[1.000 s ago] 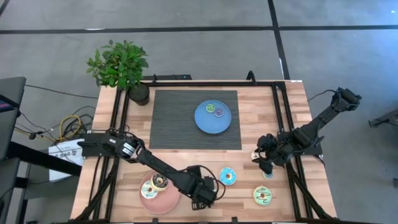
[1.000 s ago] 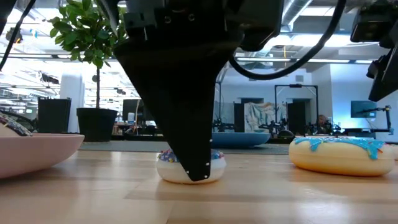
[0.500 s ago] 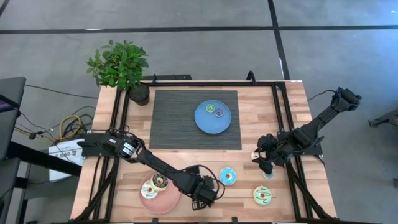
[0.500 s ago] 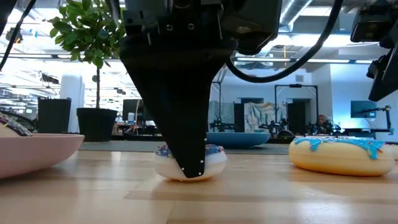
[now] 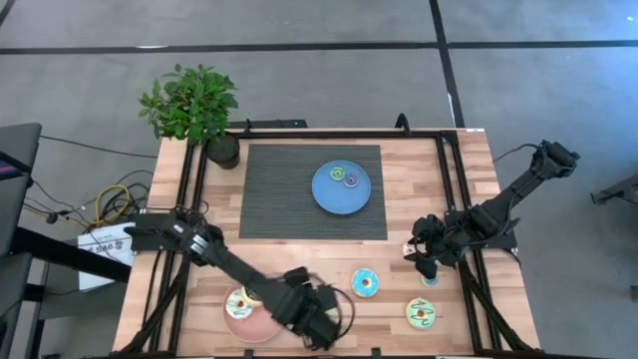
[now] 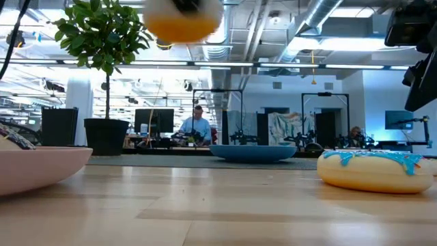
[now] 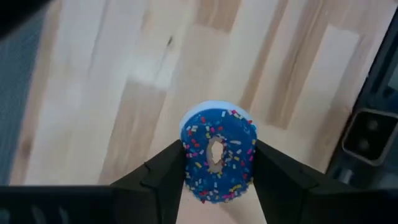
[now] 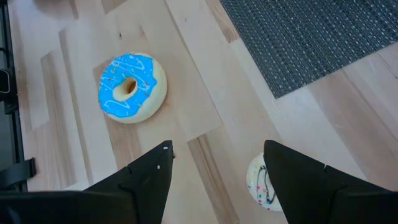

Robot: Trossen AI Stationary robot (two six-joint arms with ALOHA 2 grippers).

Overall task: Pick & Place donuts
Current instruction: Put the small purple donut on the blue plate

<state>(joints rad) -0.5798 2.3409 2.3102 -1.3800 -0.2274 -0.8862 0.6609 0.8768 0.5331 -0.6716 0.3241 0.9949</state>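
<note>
My left gripper (image 5: 311, 321) is shut on a small blue-iced sprinkled donut (image 7: 217, 154), held above the table near its near edge. In the low view the donut shows blurred at the top (image 6: 181, 18). My right gripper (image 8: 217, 180) is open and empty at the table's right, above a small cream donut (image 8: 260, 184). A large light-blue-iced donut (image 5: 365, 282) lies flat on the wood, as does a green-iced one (image 5: 421, 314). A pink plate (image 5: 261, 327) holds another donut (image 5: 245, 296). My left gripper pinches the small donut's outer rim (image 7: 186, 155) between its two fingers (image 7: 163, 175), one on each side. The fingers come from above, pointing down. The donut is lifted clear of the table, its iced face toward the wrist.
A blue plate (image 5: 329, 197) with two tiny donuts sits on a dark mat (image 5: 279, 199) at the far middle. A potted plant (image 5: 194, 108) stands at the far left corner. Black frame rails (image 5: 454, 179) run along the table's sides.
My left gripper, shut on the small blue donut, has risen from the table and shifted a little toward the table's left edge. The donut, which rested on the wood, is now lifted clear.
</note>
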